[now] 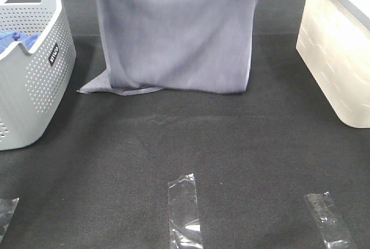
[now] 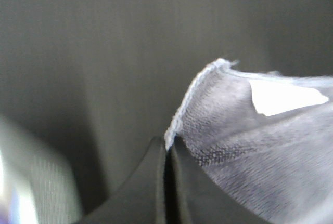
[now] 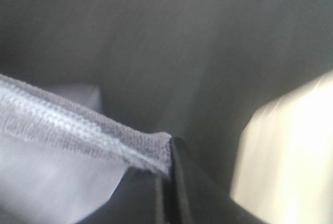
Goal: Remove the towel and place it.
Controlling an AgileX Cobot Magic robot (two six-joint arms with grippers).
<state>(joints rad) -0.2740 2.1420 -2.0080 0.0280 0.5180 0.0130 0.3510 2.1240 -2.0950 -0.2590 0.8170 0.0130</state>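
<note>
Black, felt-like fabric is covering the desk (image 1: pixel 173 145) from edge to edge, and the room beyond it is out of view. At the far left a grey perforated basket (image 1: pixel 40 81) is standing, with a blue cloth (image 1: pixel 14 41) lying inside. The left pincer (image 2: pixel 169 148) is clenching one hemmed corner of the towel (image 1: pixel 173 35). The towel is hanging in the middle as a flat grey-lavender sheet. Its top is running out of the high view, its lower edge is resting on the desk, and one corner is trailing toward the basket. The right pincer (image 3: pixel 169 156) is gripping another hemmed corner, jaws closed on it. At the far right a pale, whitish bin (image 1: pixel 335 70) is sitting. Along the near edge three strips of clear tape (image 1: pixel 185 208) are sticking to the fabric.
</note>
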